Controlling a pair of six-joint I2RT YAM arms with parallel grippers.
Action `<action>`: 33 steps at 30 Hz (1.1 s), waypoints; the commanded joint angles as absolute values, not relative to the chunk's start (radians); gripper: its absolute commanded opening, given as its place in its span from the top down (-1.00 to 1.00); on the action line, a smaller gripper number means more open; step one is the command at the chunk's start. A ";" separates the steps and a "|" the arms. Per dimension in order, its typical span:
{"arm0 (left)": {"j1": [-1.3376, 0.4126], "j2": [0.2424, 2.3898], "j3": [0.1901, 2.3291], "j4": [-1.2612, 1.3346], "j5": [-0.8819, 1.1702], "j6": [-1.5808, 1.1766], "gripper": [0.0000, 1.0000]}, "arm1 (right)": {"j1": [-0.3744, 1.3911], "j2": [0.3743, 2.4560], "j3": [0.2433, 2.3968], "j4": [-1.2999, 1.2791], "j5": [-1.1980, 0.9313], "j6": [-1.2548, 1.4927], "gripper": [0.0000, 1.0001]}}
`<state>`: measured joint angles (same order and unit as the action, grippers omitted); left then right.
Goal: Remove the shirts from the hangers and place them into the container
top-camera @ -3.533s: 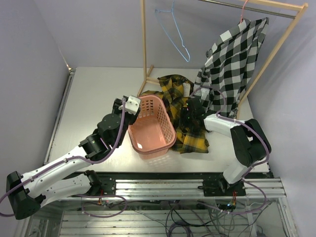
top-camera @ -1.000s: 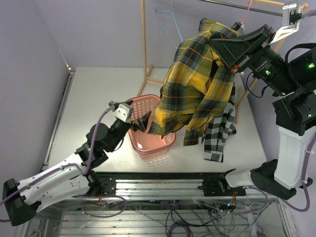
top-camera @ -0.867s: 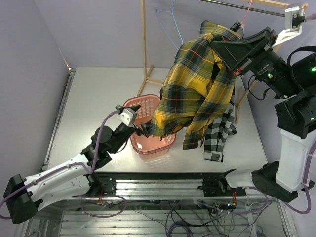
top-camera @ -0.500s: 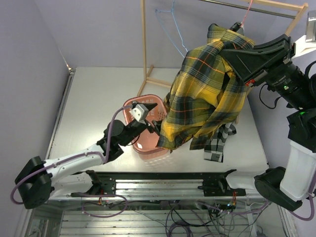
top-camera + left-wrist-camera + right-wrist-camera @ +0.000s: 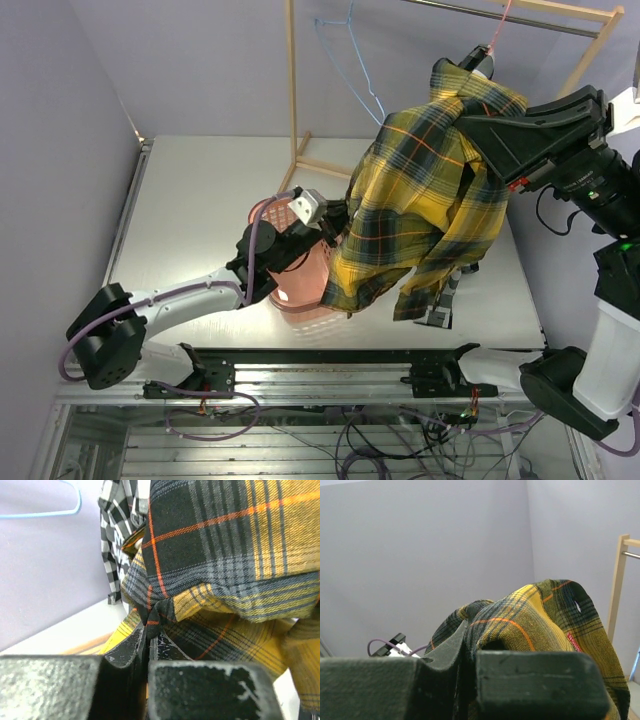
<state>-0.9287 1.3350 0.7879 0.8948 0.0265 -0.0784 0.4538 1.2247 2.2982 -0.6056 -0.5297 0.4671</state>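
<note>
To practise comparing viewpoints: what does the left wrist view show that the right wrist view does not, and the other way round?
Only the left wrist view shows the black-and-white check shirt. Only the right wrist view shows the wooden rack post. Both show the yellow plaid shirt, with a fold of it pinched in that view's own shut jaws.

The table (image 5: 190,220) has a white top. On its far side stands a wooden rack (image 5: 291,90), w/ a metal rod (image 5: 545,27) across the top. Pale lilac walls (image 5: 200,60) are behind & left of the table. Along its near edge runs an aluminium rail (image 5: 330,378); below that, tangled cables (image 5: 370,445).
</note>
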 commanded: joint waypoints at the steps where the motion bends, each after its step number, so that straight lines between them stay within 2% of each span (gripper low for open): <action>1: -0.934 1.281 0.867 0.927 -0.009 -0.022 0.86 | 0.454 1.206 2.295 -0.603 -0.492 0.424 1.00; 10: -0.932 1.173 1.177 0.637 -0.010 0.092 0.86 | 0.454 1.166 2.137 -0.541 -0.433 0.382 1.00; 14: -0.933 1.082 1.229 0.526 -0.052 0.129 0.86 | 0.454 1.191 2.139 -0.515 -0.446 0.379 1.00; 20: -0.932 0.971 1.202 0.411 -0.079 0.102 0.86 | 0.454 1.298 2.139 -0.383 -0.583 0.450 1.00; 29: -0.932 0.959 1.048 0.444 -0.114 0.040 0.86 | 0.454 1.435 2.092 -0.190 -0.784 0.578 1.00; 33: -0.933 1.003 0.978 0.521 -0.139 0.040 0.67 | 0.456 1.451 2.080 -0.180 -0.832 0.580 1.00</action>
<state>-0.9287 0.9691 1.0325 0.4606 -0.1051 0.0628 0.4538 1.4693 2.0724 -0.2939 -0.7418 0.5476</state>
